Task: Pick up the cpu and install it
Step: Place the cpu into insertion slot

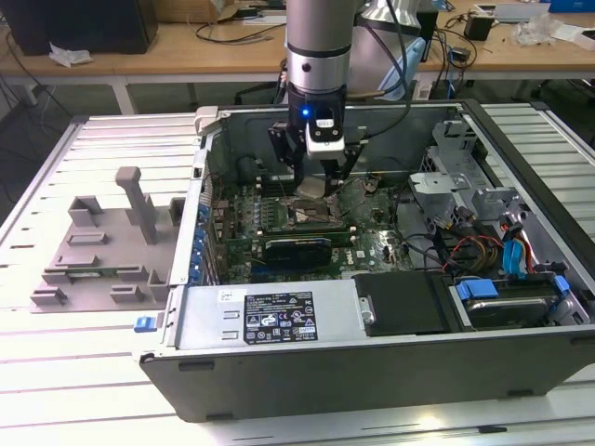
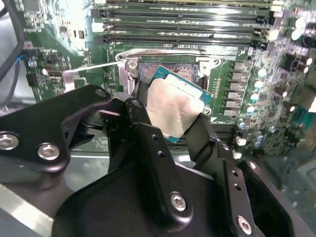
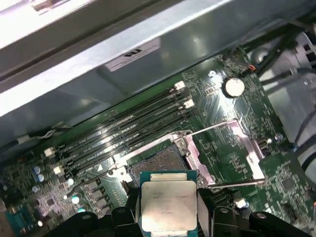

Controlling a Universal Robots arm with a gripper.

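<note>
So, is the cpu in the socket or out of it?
Out. The gripper holds the cpu above the bare socket, whose frame is flipped open.

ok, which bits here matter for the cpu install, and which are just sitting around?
In play:
gripper, shut on the cpu
open socket close by

Lying about:
memory slots
coin cell
grey fixture
drive cables
</note>
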